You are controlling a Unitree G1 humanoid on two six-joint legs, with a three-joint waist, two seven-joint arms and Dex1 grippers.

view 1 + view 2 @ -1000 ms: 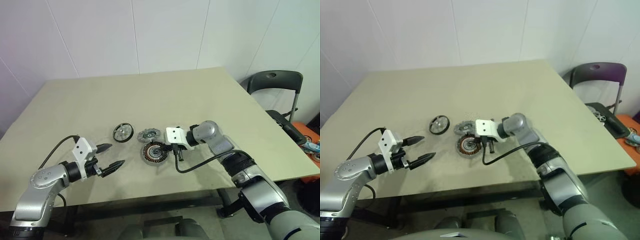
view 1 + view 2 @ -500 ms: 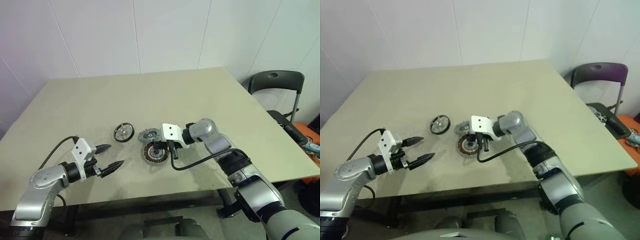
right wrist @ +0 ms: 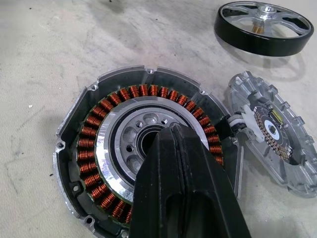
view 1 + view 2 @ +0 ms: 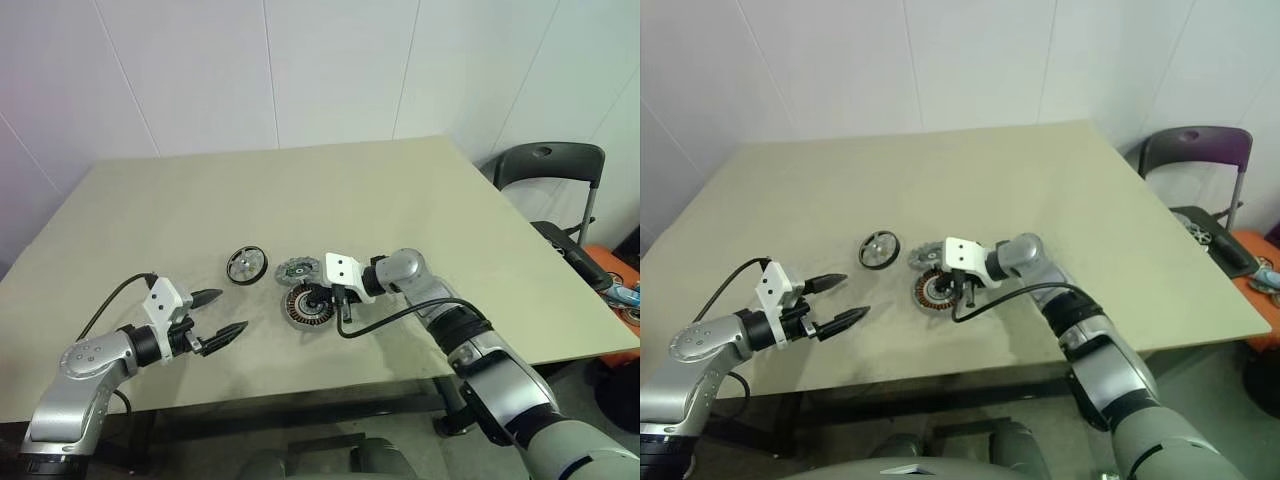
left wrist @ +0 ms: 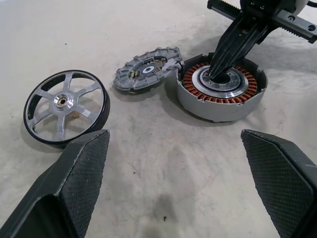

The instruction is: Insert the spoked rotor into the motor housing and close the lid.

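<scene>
Right gripper (image 5: 218,75), fingers pressed together, tips in silver hub of copper-wound round motor housing (image 5: 221,87); left gripper (image 4: 217,314) spread wide, empty.

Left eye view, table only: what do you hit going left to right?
left gripper → spoked rotor → lid. The motor housing and the right gripper overlap just past the lid, so their order is unclear.
</scene>
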